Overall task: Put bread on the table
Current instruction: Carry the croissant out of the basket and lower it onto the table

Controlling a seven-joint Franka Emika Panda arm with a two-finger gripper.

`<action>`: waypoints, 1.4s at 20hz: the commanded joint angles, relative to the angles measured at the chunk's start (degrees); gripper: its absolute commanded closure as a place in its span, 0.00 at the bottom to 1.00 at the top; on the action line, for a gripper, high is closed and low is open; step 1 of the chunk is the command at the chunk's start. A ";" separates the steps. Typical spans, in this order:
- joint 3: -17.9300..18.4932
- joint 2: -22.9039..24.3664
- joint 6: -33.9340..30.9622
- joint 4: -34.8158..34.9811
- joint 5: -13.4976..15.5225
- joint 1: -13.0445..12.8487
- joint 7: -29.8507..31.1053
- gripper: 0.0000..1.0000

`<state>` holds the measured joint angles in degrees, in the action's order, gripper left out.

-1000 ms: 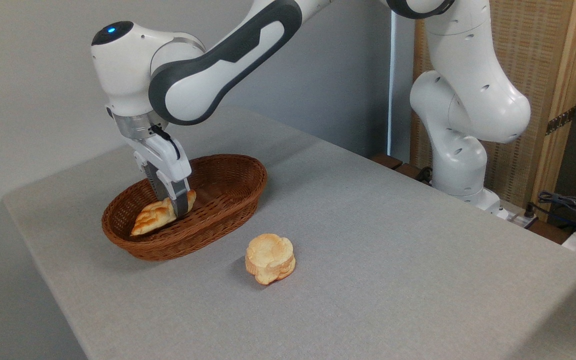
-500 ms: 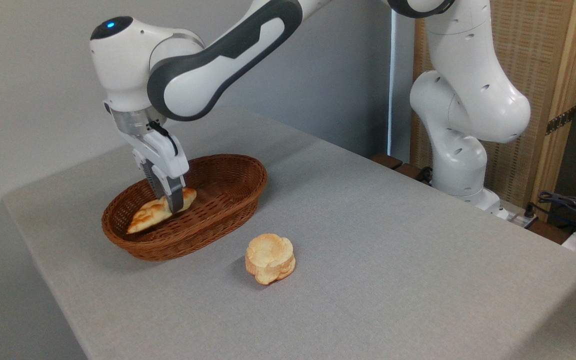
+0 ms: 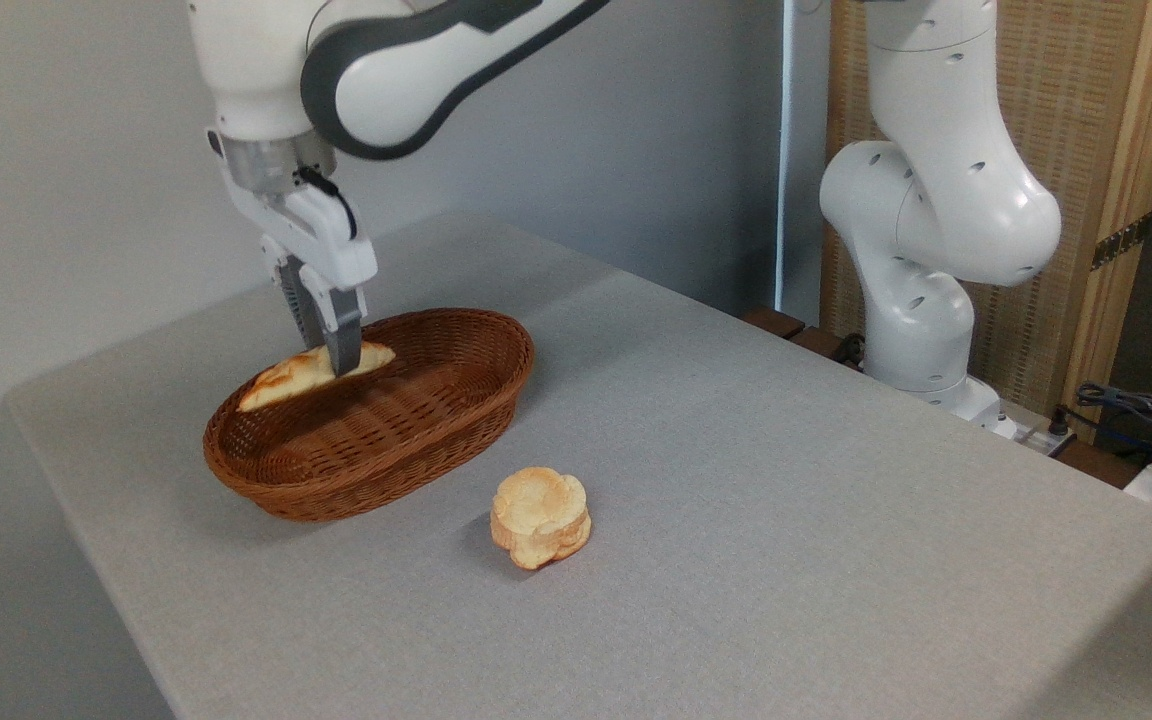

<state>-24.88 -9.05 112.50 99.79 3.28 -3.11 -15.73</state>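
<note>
Above the wicker basket (image 3: 376, 420), on the left part of the table (image 3: 736, 480), the gripper (image 3: 331, 360) points down and is clenched on the bread (image 3: 301, 375). Its two fingers pinch the loaf near the right end, so the longer part sticks out to the left and hangs a little lower. The loaf is golden-brown with pointed ends. It is lifted free of the basket floor and sits about at the level of the back rim, over the left half of the basket.

On the grey cloth in front of the basket, a little to the right, lies a small pale round bun (image 3: 540, 517). It is near the basket but does not touch it. The white arm (image 3: 416, 60) reaches in from the upper right, and its base (image 3: 921, 310) stands at the far right edge of the table. Behind the base is a woven screen (image 3: 1066, 150) in a wooden frame, and some cables (image 3: 1136, 410) lie at the right border.
</note>
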 commanded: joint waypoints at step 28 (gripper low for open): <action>25.76 13.71 -16.97 12.45 2.43 0.04 -45.35 0.37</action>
<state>0.13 3.33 95.45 108.41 4.72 -2.54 -59.05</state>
